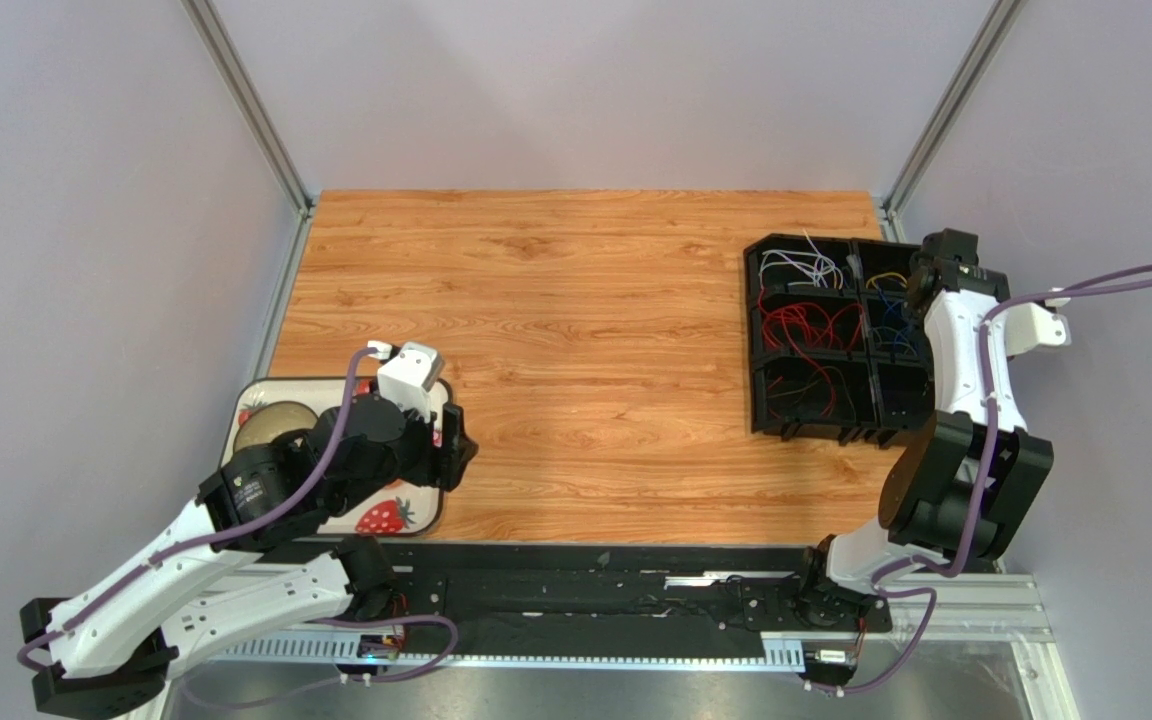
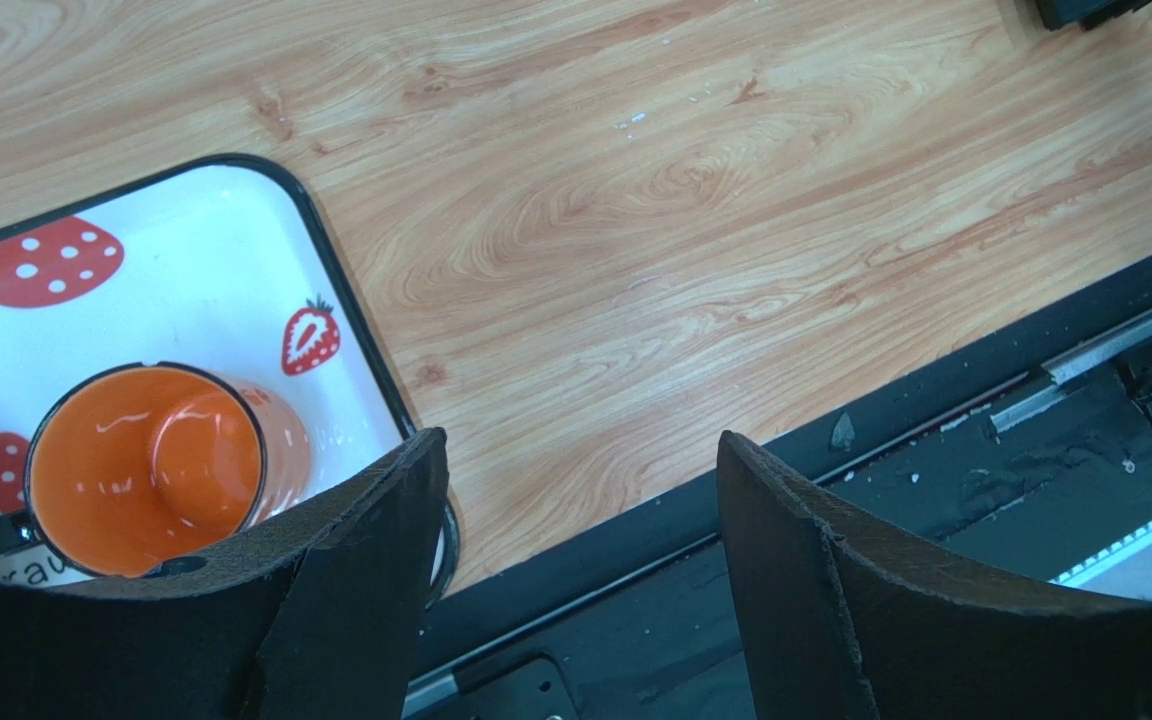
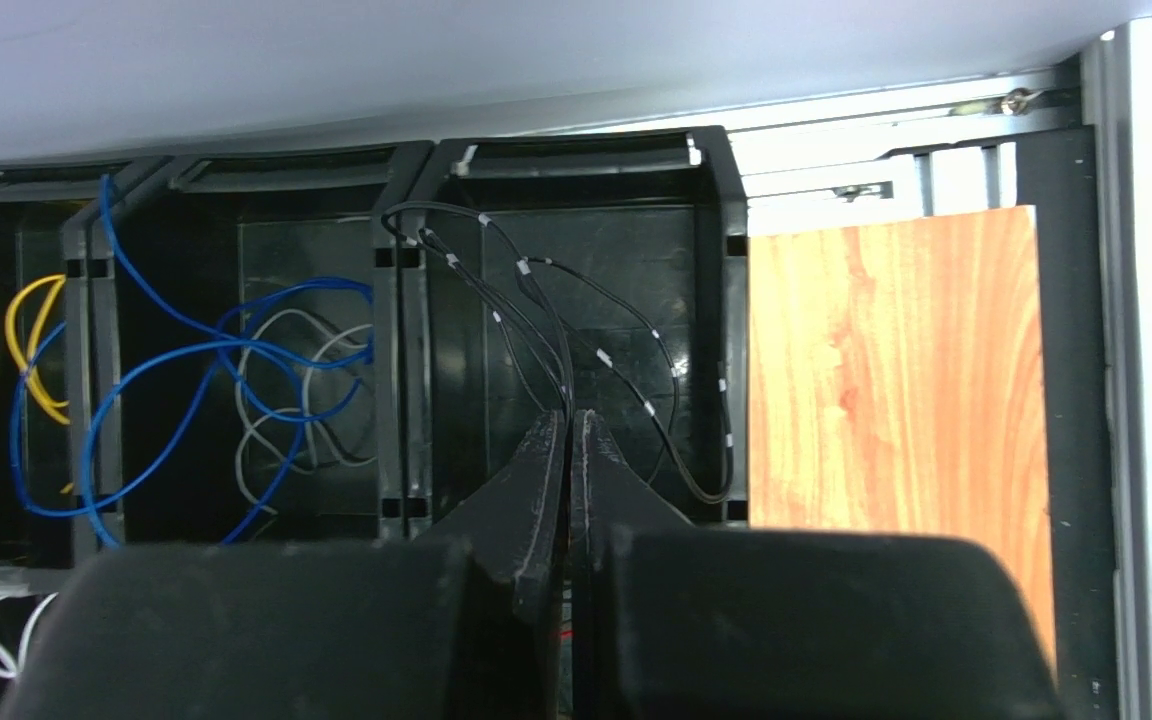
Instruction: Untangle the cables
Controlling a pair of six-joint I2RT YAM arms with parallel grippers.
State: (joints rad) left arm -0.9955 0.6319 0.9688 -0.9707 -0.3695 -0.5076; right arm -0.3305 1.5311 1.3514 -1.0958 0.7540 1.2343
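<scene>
The cables lie in a black divided organizer (image 1: 760, 338) at the right of the table: white (image 1: 808, 270) and red (image 1: 800, 323) loops show from above. The right wrist view shows yellow cable (image 3: 26, 338), blue cable (image 3: 132, 375), grey cable (image 3: 274, 405) and a dark cable (image 3: 642, 360) with white bands. My right gripper (image 3: 567, 417) is shut over the dark cable's compartment, and dark strands run straight into its closed tips. From above, the right gripper (image 1: 923, 285) hangs over the organizer's right column. My left gripper (image 2: 582, 450) stands open and empty above the table's near edge.
A strawberry-print tray (image 1: 259, 393) sits at the near left, holding an orange cup (image 2: 147, 465) beside my left fingers. A black rail (image 1: 612, 593) runs along the front edge. Bare wood table (image 1: 567, 315) lies between tray and organizer. Grey walls close in on both sides.
</scene>
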